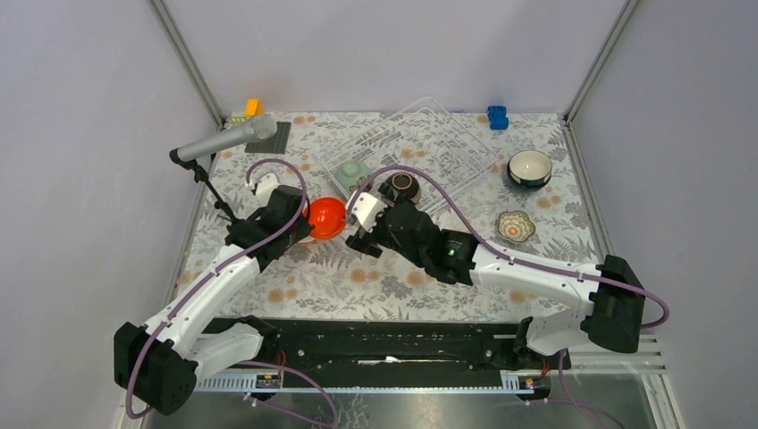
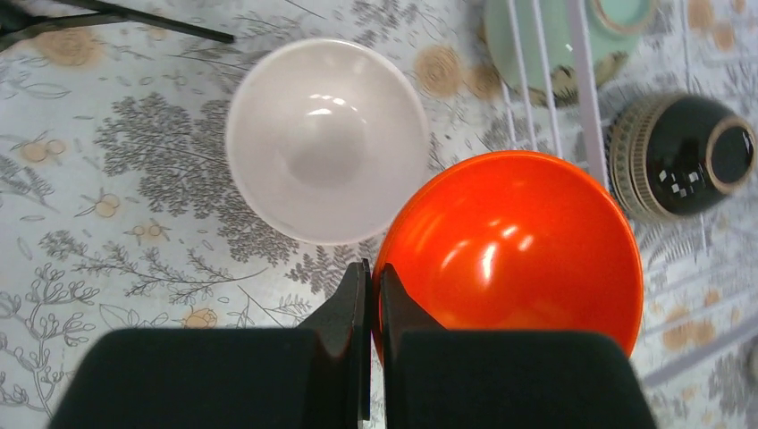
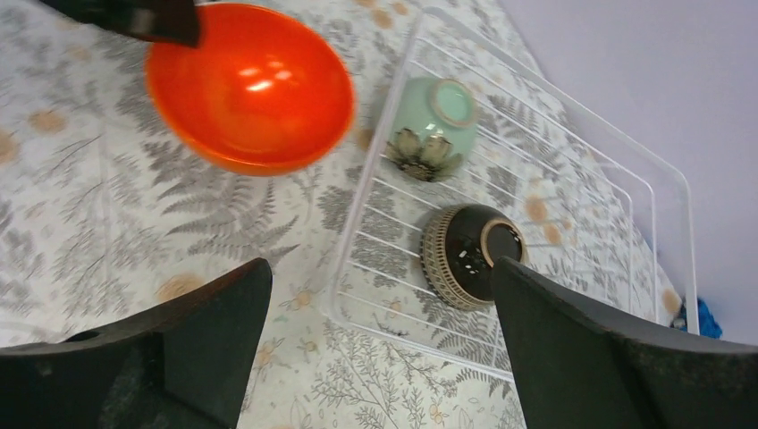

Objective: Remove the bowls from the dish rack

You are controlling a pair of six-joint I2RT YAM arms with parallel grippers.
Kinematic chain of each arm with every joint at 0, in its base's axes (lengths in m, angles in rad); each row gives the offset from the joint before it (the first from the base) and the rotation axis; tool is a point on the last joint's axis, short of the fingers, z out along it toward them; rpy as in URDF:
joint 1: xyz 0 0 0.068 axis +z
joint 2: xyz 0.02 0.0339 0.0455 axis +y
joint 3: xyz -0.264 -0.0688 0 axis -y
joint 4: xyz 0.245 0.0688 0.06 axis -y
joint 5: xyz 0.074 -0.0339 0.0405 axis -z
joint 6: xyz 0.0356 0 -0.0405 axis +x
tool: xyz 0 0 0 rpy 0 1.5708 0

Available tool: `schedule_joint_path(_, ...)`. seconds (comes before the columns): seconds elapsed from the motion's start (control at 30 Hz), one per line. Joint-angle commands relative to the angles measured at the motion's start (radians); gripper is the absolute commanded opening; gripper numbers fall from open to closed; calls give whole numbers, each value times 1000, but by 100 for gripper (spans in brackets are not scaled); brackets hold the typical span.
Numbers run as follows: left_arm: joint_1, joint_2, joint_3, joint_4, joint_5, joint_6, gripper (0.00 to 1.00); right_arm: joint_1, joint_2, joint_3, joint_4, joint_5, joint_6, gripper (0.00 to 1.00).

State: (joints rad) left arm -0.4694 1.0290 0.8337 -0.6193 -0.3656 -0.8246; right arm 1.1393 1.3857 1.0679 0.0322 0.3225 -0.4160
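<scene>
My left gripper (image 2: 374, 277) is shut on the near rim of an orange bowl (image 2: 518, 250), held upright just left of the dish rack (image 1: 447, 143) and beside a white bowl (image 2: 326, 138) on the table. In the rack's near-left part, a pale green bowl (image 3: 433, 125) and a dark brown patterned bowl (image 3: 469, 255) lie upside down. My right gripper (image 3: 380, 268) is open and empty, hovering over the rack's near-left corner, short of the brown bowl. A blue bowl with a white inside (image 1: 529, 167) stands on the table right of the rack.
A small patterned dish (image 1: 516, 226) sits on the table at the right. A microphone on a stand (image 1: 223, 141) reaches in from the left. A blue block (image 1: 497, 117) and a yellow block (image 1: 253, 107) lie at the back edge.
</scene>
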Motion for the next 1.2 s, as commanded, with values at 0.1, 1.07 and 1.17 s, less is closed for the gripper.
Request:
schedule_joint_path(0.1, 25, -9, -38, 47, -262, -221, 0, -90, -56, -85, 164, 183, 152, 100)
schedule_joint_path(1.07, 49, 212, -96, 175, -386, -291, 43, -192, -230, -181, 79, 239, 337, 100)
schedule_joint_path(1.17, 48, 167, -96, 155, -388, -293, 45, -195, -218, -151, 27, 215, 363, 100)
